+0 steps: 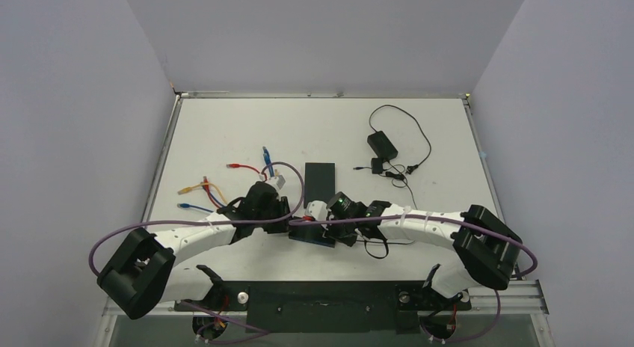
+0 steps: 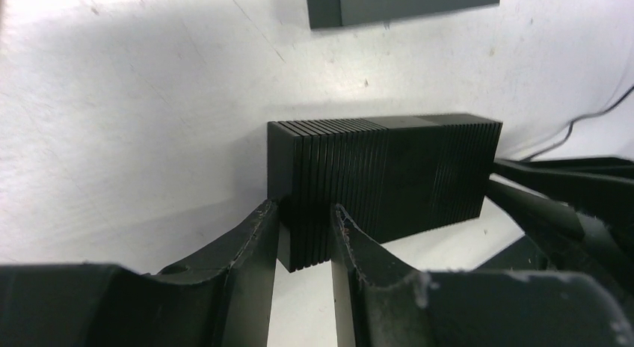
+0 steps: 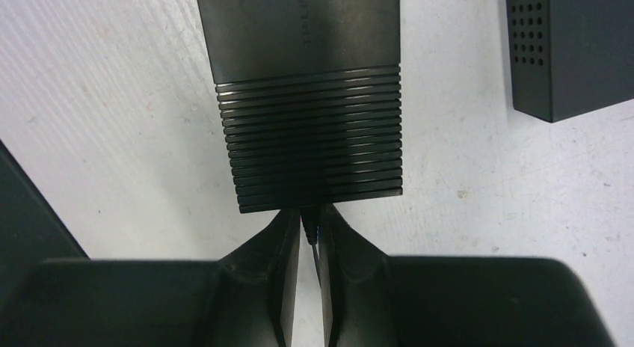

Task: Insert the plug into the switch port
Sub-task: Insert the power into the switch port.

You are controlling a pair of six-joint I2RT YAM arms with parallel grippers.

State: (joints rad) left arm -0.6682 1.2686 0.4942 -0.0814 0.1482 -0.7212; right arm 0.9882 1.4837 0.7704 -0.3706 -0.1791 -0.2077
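The switch [image 1: 310,233] is a black ribbed box lying between both arms near the front of the table. In the left wrist view my left gripper [image 2: 305,212] is closed across the near end of the switch [image 2: 404,175], one finger on each face. In the right wrist view my right gripper [image 3: 309,216] is shut on a small black plug [image 3: 309,221] with a thin cable. The plug's tip is against the middle of the ribbed end of the switch [image 3: 310,137]. The port itself is hidden behind the plug and fingers.
A second black box [image 1: 321,179] lies just beyond the switch and also shows in the right wrist view [image 3: 576,48]. A power adapter [image 1: 381,143] with a looping black cable sits at the back right. Red [image 1: 239,167], blue [image 1: 265,154] and yellow [image 1: 196,188] network cables lie at the left.
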